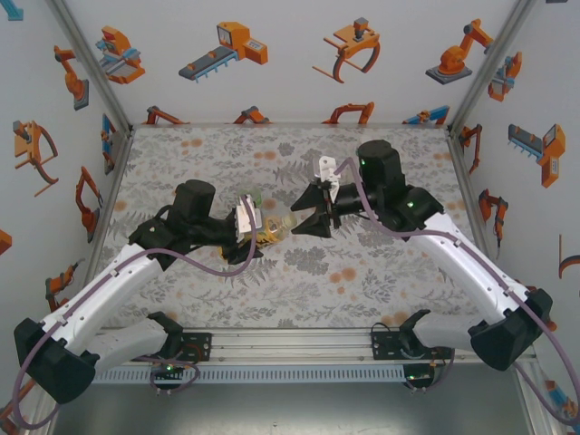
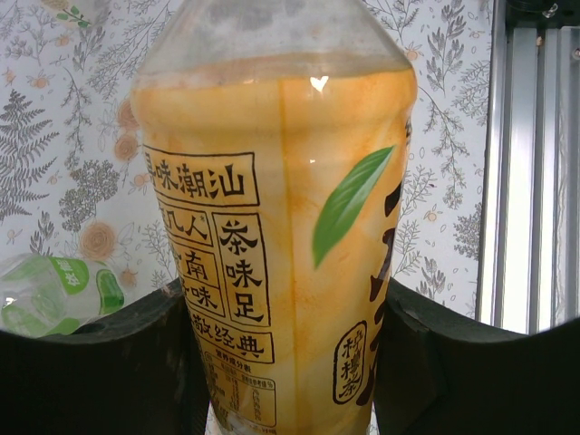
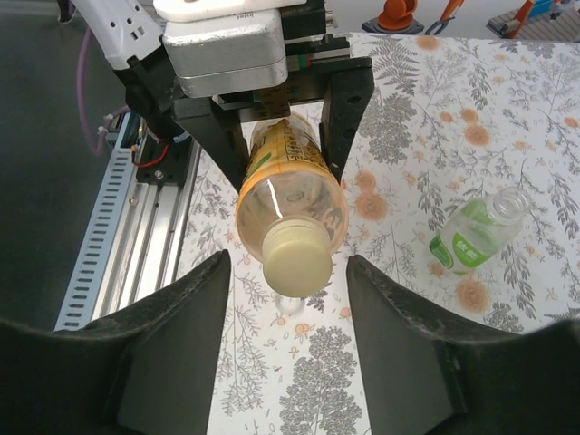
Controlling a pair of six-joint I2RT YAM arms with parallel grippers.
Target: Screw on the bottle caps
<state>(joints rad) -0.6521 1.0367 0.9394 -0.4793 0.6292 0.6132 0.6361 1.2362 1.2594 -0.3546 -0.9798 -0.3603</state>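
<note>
Bottle cap [image 3: 296, 258] sits on the yellow bottle [image 2: 272, 227], held sideways above the desk [image 1: 381, 272] midway between its side edges by the left jaws (clamped tight); right jaws open, straddling the cap.

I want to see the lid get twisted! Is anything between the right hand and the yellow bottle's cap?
Nothing visible is. The left hand holds the yellow bottle out sideways, and its pale cap sits in open air between the spread fingers of the right hand, untouched.
</note>
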